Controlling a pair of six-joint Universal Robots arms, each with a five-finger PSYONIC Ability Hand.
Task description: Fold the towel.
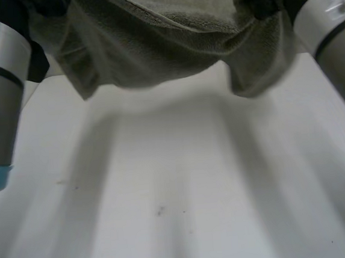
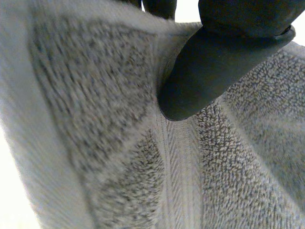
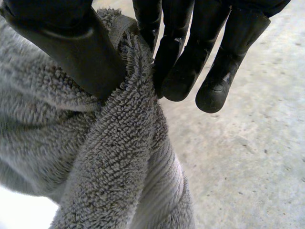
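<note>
The grey terry towel [image 1: 164, 39] hung above the white table [image 1: 180, 213], slung between both arms. The left hand [image 2: 214, 67] pinched its upper edge, thumb pressed on the woven band and fingers [image 2: 159, 7] behind the cloth. The right hand [image 3: 62, 43] nipped a bunched edge between thumb and fingers [image 3: 183, 76].

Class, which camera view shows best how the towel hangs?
The head view: the towel sags above the table between both arms. The wrist views show close patches, pinched by the left hand and the right hand.
</note>
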